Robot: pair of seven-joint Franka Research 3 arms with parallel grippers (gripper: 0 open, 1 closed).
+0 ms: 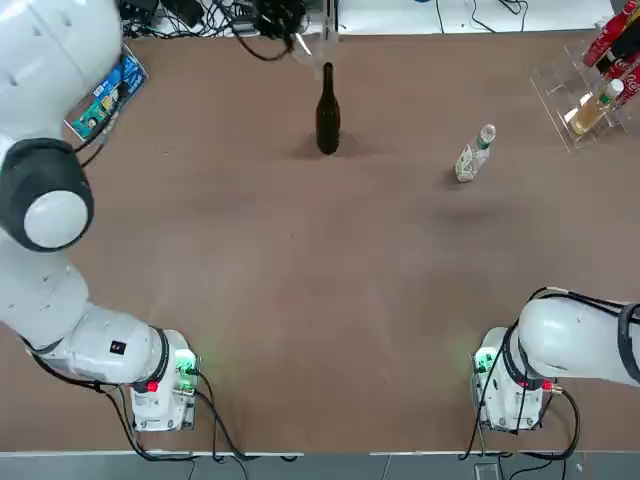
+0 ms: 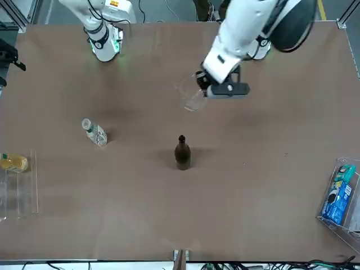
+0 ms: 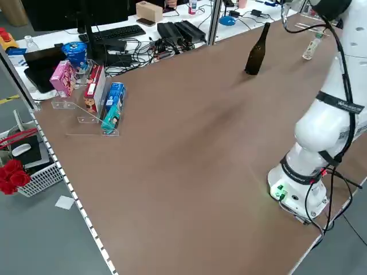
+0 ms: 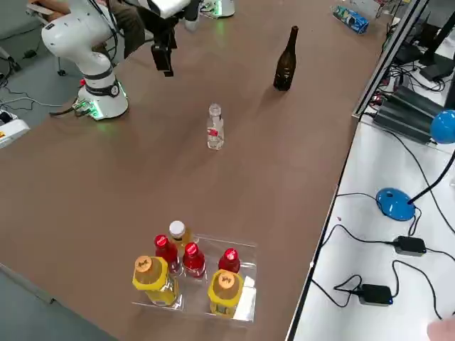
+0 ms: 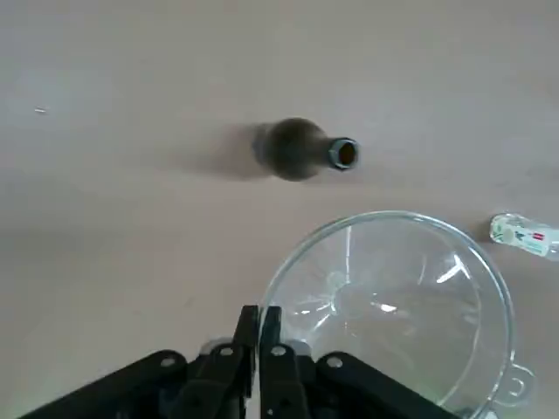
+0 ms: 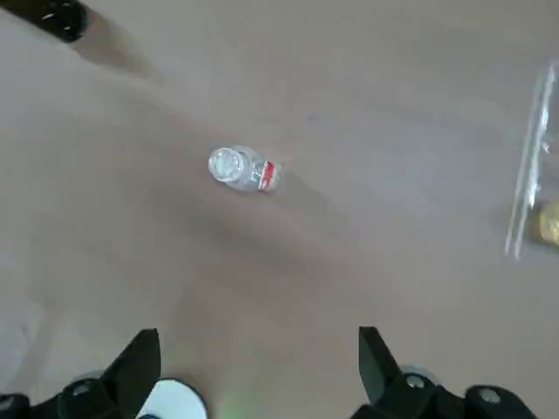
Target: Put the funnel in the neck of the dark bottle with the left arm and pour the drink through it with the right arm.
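Left gripper (image 5: 259,327), fingers clamped on the funnel (image 5: 397,305) rim, hovers short of the upright dark bottle (image 2: 181,152), drink (image 2: 95,133) standing apart, right gripper (image 6: 258,367) fingers spread; risk: thin rim grip lets spout miss or tip bottle.

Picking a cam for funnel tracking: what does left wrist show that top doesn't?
Left wrist only: the dark bottle's open mouth. Top only: both arm bases, the rack of bottles at the table's far right corner. Both: the funnel, clear, at the left gripper; the dark bottle and the drink, standing apart on the table.
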